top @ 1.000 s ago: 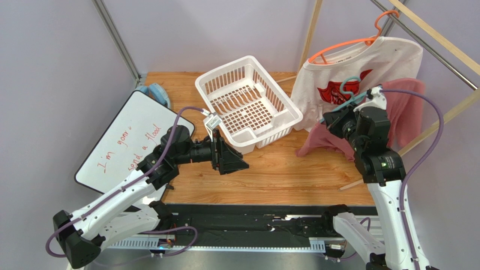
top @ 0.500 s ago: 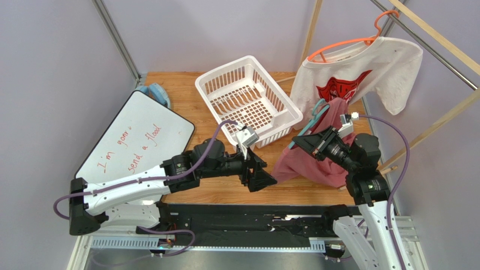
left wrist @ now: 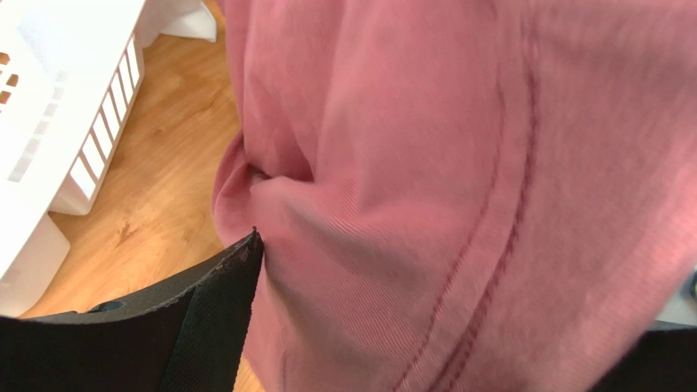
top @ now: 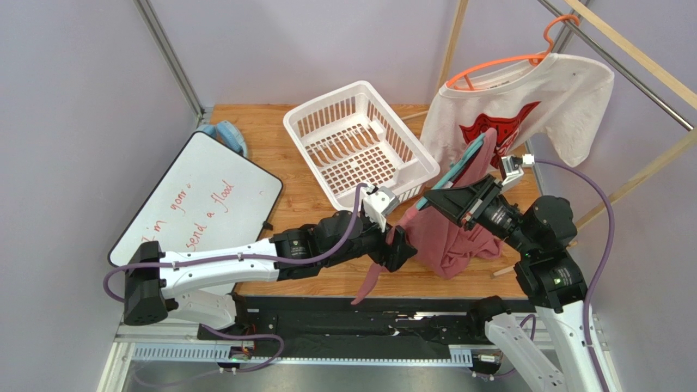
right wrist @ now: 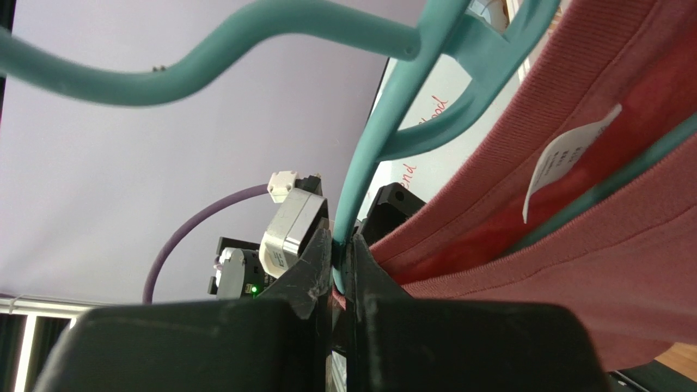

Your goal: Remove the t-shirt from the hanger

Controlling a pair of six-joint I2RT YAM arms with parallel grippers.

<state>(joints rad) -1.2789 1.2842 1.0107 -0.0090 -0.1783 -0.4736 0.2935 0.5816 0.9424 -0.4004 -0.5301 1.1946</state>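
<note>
1. The right end effector (top: 452, 196) is clamped shut on a thin bar of the teal hanger (top: 460, 166) and holds it tilted in the air over the 4 o'clock part of the tabletop (top: 278, 139).
2. The red t-shirt (top: 450, 241) is not yet off. It hangs from the hanger, and the right wrist view shows a teal arm running inside the cloth.
3. The left end effector (top: 393, 249) is at the shirt's 9 o'clock edge. Its fingers stand apart with cloth filling the gap, so it looks open and not yet biting.
4. Risk: if the fingers close on only a thin fold, the cloth may slip out once the pull begins.
5. Risk: a pull toward 9 o'clock may catch the neck opening on the hanger's shoulder. The bar could then twist or slide in the right grip, since it is slim and smooth.
6. Risk: the hanger's top sits close to the white shirt (top: 523, 106) at 1 o'clock, so raising it could snag that cloth.
7. Risk: the basket (top: 360, 147) lies near at 11 o'clock, and a wide sweep could knock it.
</note>
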